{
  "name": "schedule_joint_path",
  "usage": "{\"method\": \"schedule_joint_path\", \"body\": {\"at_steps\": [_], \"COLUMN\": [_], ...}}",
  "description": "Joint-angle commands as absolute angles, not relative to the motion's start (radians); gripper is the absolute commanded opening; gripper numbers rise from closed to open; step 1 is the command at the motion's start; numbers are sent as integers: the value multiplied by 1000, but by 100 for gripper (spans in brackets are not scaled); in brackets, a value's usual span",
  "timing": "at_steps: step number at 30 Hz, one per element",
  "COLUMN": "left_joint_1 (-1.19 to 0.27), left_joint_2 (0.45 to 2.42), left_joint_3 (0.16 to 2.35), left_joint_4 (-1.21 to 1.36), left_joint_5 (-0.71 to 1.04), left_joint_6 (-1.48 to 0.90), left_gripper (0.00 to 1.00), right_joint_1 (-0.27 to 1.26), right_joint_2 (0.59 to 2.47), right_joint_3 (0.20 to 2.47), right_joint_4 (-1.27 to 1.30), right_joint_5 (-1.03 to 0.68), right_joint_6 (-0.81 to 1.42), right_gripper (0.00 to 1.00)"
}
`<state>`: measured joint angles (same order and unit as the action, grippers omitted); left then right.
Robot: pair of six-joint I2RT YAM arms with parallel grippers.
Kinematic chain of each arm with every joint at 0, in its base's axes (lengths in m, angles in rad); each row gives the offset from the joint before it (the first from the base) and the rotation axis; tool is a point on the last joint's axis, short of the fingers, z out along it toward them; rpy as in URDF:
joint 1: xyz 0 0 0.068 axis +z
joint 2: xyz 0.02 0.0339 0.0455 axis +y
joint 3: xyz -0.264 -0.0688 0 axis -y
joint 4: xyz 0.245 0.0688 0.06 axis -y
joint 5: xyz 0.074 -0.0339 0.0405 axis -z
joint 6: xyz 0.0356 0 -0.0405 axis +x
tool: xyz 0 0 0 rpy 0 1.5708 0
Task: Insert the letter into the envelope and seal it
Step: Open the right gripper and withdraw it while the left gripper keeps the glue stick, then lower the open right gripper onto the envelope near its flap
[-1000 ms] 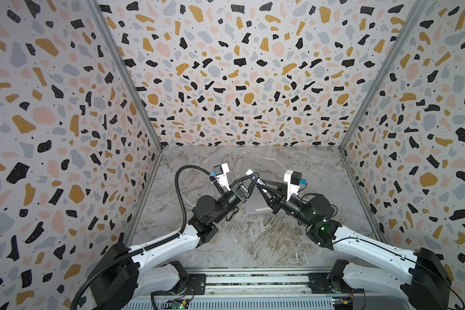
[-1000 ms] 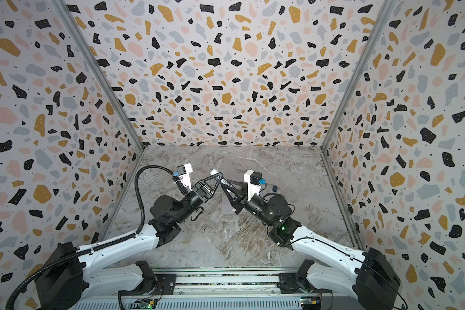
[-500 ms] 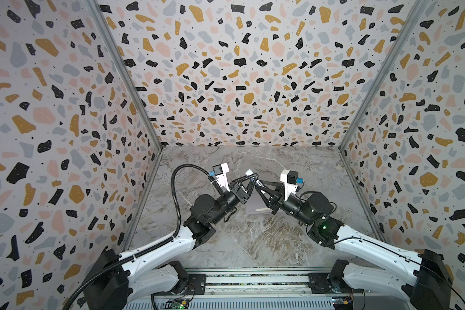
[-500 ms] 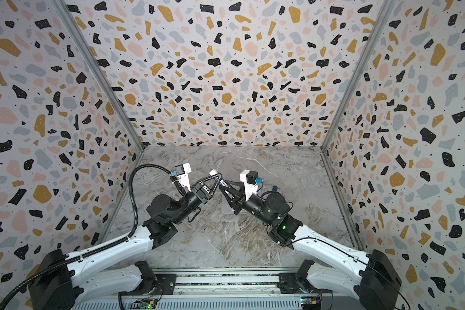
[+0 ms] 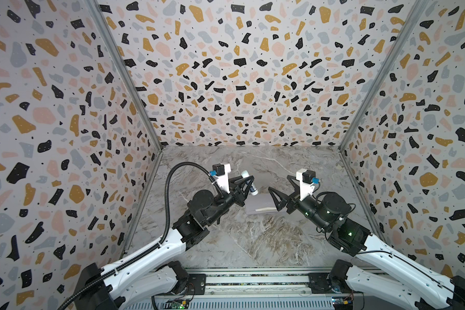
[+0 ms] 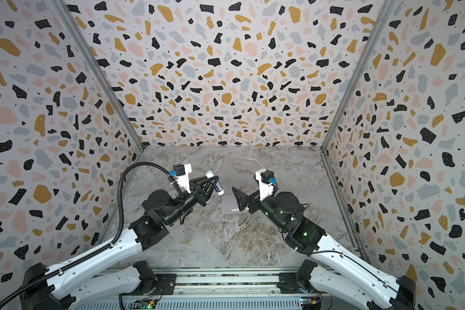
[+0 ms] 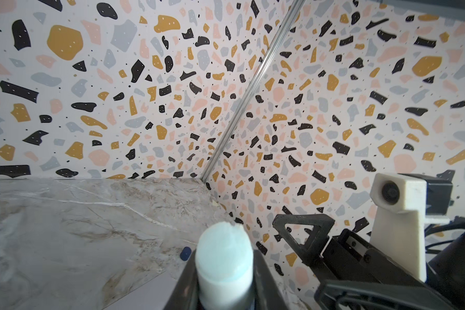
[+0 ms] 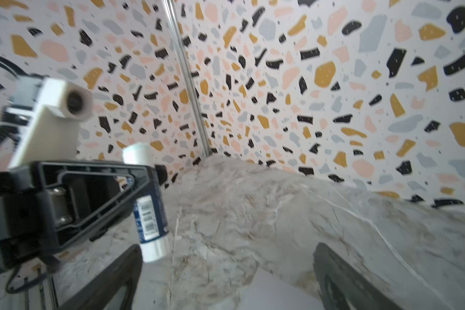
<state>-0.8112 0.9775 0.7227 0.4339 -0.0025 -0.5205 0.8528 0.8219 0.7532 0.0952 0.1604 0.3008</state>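
Right fingers (image 8: 338, 279) just let go of the glue stick (image 5: 253, 190) and sit wide open, left fingers (image 7: 181, 292) still pinch it uncapped near the envelope (image 5: 261, 202), flat on the bench (image 5: 253, 241) with the letter (image 5: 263, 208) edge peeking out, so flap-gluing looks next.

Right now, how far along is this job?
Looks done: tan paper letter seems tucked into the pale grey-lavender paper envelope, thin edge showing. In hand: left pincer grips an uncapped white-and-blue glue stick; right pincer open, empty. Left: gluing and sealing.
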Motion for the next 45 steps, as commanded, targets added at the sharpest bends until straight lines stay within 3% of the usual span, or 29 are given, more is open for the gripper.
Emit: {"method": "schedule_joint_path", "body": {"at_steps": [1,14,22,35,45], "left_joint_1": [-811,-811,-811,-810,-811], "left_joint_2": [963,956,951,960,976], "left_joint_3": [762,747,746,749,758], "left_joint_4": [391,357,344,338,333], "left_joint_5": [-1,11,8,8,12], "left_joint_6": [-426,-413,-400,-393,-393], "left_gripper": [0,0,0,0,0], "right_joint_1": [828,790,793,792,774], "right_joint_2": [807,862,931,1060,1183], "right_joint_3": [758,626,527,464,489], "right_joint_4": [-73,-146,-47,129,170], "right_joint_5": [203,199,142,117,121], "right_joint_6": [437,1060,1314,1433,1469], "right_gripper": [100,99,97,85,70]}}
